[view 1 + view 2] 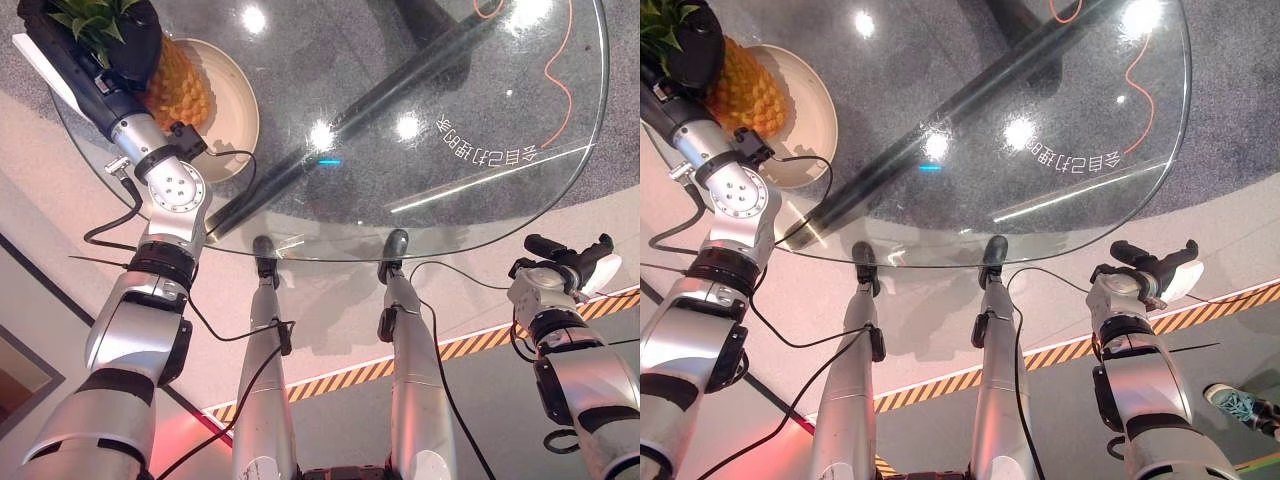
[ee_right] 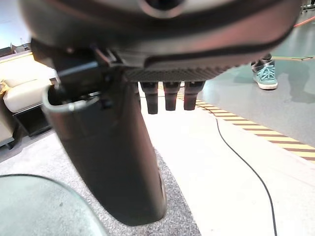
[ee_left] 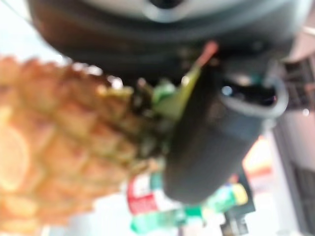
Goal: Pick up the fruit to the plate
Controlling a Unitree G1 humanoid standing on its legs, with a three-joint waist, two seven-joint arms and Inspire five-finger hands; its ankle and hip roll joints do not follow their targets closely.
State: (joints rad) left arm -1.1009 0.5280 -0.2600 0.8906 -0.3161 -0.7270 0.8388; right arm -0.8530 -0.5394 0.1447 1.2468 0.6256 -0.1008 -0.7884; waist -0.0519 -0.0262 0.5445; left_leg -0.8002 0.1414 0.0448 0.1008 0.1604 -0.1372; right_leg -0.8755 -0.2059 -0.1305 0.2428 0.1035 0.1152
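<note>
L hand (image 1: pixel 118 45), dark, is opening round the leafy green crown of the orange-yellow pineapple (image 1: pixel 178 88). L wrist cam confirms: thumb (image 3: pixel 211 142) curled against the leaves right at the top of the fruit body. Pineapple sits over the round cream plate (image 1: pixel 235 115), at the far-left part of the round clear glass table (image 1: pixel 430 210); can't tell if the fruit's base is touching the plate or just above it. Plate lies near the table's left rim.

R hand (image 1: pixel 570 255) is off the table, beyond its near-right edge, over the pale floor. Holds nothing, fingers (image 2: pixel 170 96) fairly straight and relaxed, thumb out.

Misc: yellow-black hazard tape (image 1: pixel 350 375) runs across the floor in front of the table's near side. Thin orange cable (image 1: pixel 562 75) visible through the glass, far right. Person's teal sneaker (image 1: pixel 1240 405) on the grey floor, near right.
</note>
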